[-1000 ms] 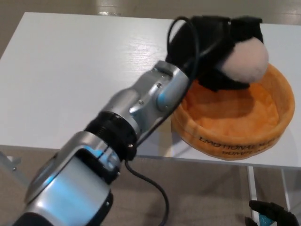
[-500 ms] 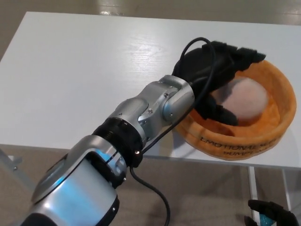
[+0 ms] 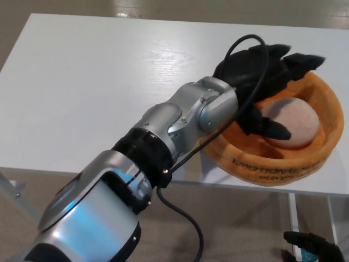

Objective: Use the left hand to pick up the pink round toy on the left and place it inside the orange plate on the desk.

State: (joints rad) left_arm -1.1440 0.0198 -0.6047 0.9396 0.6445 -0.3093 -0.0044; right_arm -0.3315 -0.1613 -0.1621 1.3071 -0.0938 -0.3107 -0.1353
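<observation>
The pink round toy (image 3: 297, 121) lies inside the orange plate (image 3: 322, 158) at the right of the white desk. My left hand (image 3: 262, 82) hovers over the plate's left side with its fingers spread apart; the thumb reaches down beside the toy and nothing is gripped. The silver forearm (image 3: 180, 123) runs diagonally from the bottom left. Only the fingertips of my right hand (image 3: 308, 246) show at the bottom right, below the desk edge.
The white desk (image 3: 98, 82) stretches left of the plate. Its front edge runs just below the plate. A black cable (image 3: 180, 213) loops off my left arm. Brown floor lies beneath.
The left hand lowered the toy into the plate, let go and opened. The toy now rests on the plate's bottom.
</observation>
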